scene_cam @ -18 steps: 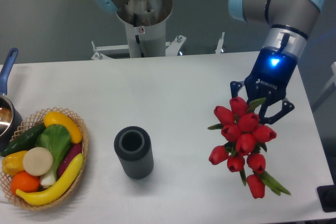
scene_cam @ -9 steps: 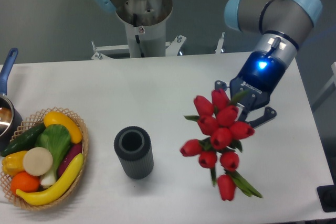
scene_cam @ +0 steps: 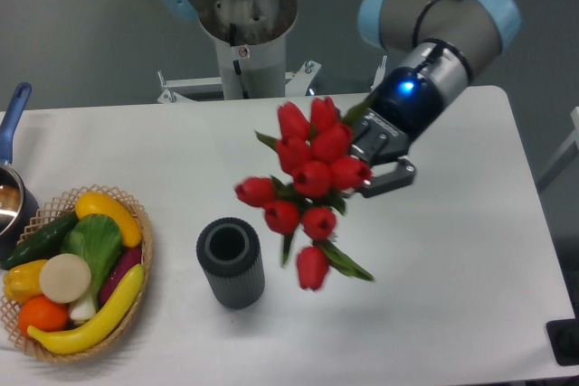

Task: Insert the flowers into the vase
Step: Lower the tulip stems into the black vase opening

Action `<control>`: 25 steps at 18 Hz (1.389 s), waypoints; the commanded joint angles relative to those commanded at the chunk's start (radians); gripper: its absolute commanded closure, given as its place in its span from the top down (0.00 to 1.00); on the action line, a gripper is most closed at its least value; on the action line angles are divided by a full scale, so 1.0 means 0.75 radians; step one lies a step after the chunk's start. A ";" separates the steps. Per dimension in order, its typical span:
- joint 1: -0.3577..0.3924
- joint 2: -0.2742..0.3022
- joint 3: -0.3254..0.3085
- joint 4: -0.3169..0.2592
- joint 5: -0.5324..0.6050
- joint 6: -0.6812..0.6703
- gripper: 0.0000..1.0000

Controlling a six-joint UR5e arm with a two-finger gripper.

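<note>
The flowers (scene_cam: 306,183), a bunch of red tulip buds with green leaves, hang in the air over the middle of the table, tilted with the stems toward the gripper. My gripper (scene_cam: 366,164) is shut on the flowers at their right side, its fingers partly hidden behind the buds. The vase (scene_cam: 231,262), a dark grey ribbed cylinder with an open round mouth, stands upright on the table below and to the left of the bunch. The lowest bud is to the right of the vase's rim, apart from it.
A wicker basket (scene_cam: 143,250) of toy fruit and vegetables sits at the left front of the table. A pot with a blue handle (scene_cam: 11,124) is at the left edge. The arm's base column (scene_cam: 244,42) stands behind the table. A dark object (scene_cam: 564,341) is at the front right corner.
The gripper has carried the flowers up and to the left, from the right side of the table toward the vase. The vase and basket have not moved.
</note>
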 joint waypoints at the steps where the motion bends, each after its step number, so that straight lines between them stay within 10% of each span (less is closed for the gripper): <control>1: -0.004 0.012 -0.010 0.000 0.000 0.004 0.28; 25: -0.153 -0.024 -0.092 0.000 -0.153 0.131 0.31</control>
